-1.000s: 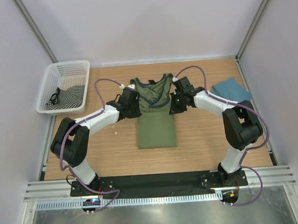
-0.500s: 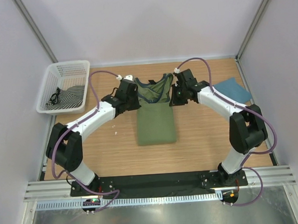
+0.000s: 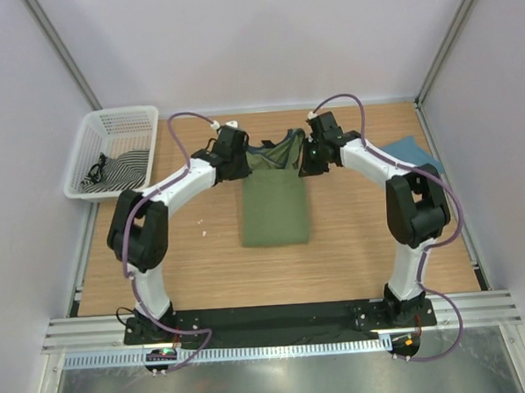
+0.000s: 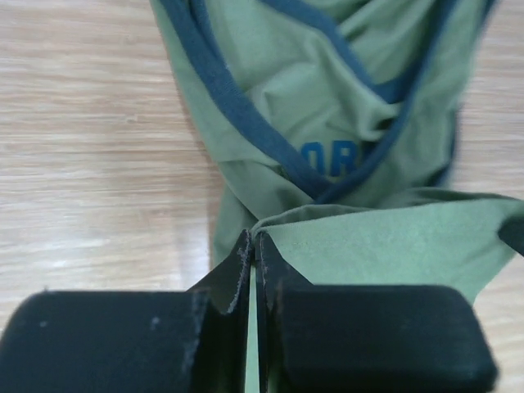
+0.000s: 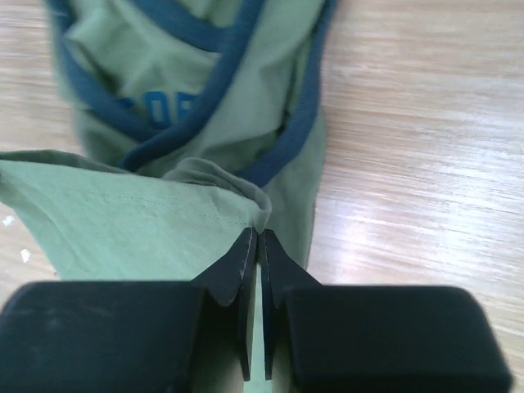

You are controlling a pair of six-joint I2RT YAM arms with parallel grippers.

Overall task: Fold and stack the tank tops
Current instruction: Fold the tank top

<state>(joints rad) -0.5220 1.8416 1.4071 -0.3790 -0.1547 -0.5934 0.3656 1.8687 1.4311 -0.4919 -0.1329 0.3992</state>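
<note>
Tank top (image 4: 385,246), pinched in left end effector (image 4: 252,239)

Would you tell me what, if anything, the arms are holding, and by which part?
The olive-green tank top: left gripper and right gripper, jaws shut, each pinch one corner of its folded-over edge near the neckline.

Left pincer (image 4: 252,241) clamped, right pincer (image 5: 256,239) clamped

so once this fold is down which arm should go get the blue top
Right. The blue top lies on the robot's right, close beside the right hand; the left hand is across the green top from it. Both hands pinch the green top.
</note>
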